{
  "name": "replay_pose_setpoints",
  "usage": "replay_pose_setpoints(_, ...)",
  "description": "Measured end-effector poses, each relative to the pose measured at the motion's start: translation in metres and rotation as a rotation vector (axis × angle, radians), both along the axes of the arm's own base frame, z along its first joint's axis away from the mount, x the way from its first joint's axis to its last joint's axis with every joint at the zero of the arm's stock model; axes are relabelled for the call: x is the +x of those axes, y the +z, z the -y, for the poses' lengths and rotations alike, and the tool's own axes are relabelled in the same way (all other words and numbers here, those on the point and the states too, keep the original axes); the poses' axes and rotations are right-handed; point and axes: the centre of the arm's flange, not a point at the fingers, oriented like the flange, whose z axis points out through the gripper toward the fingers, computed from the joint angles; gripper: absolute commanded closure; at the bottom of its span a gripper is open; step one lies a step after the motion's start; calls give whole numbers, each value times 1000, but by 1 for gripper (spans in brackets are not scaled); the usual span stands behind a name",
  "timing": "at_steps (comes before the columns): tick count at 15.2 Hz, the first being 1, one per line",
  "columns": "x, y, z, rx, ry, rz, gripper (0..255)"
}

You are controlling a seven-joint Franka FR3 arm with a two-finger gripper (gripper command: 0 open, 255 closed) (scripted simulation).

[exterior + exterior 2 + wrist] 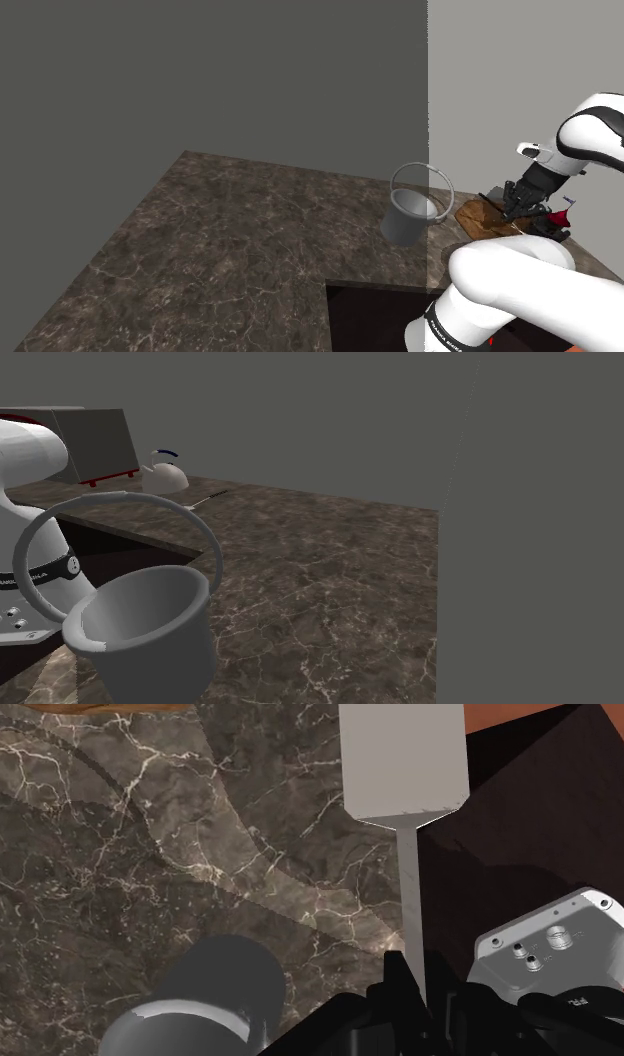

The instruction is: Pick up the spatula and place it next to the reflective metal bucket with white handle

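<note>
On the shoulder view's left, counter (220, 240): dark brown marble with pale veins. It fills the left and middle of the view, before a grey wall.
Recess (370, 315): a dark cut-out in the counter's near edge, lower than the bucket in the view.
Bucket (410, 222): plain grey and upright on the counter, right of the middle. Its hoop handle (425, 170) stands raised over the mouth.
Board (480, 215): brown wood, flat on the counter, just beside the bucket on its right.
Gripper (517, 207): black, at the right end of the board and near the bucket, but apart from it.
Pincer state: in the wrist view the two fingers (395, 994) are closed narrow on the thin handle of the spatula and clasp it between them.
Spatula (405, 764): pale grey, with a flat, wide blade. It is in the gripper's hold, the blade pointing away from the hand, over the marble and a dark red-brown area beside it. In the wrist view the bucket's rim shows just beside the fingers.
Arm (590, 130): white, it comes in from the shoulder view's right edge.
</note>
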Motion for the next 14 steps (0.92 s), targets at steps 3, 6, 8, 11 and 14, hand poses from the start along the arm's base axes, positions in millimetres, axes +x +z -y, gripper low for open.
replay_pose_setpoints(3, 1, -16, -1, 0, 0, 0, 255)
replay_pose_setpoints(6, 0, -31, -1, 0, 0, 0, 255)
replay_pose_setpoints(8, 2, -42, -1, 0, 0, 0, 255)
replay_pose_setpoints(11, 2, -59, -1, 0, 0, 0, 255)
replay_pose_setpoints(14, -1, -73, 0, 0, 0, 0, 255)
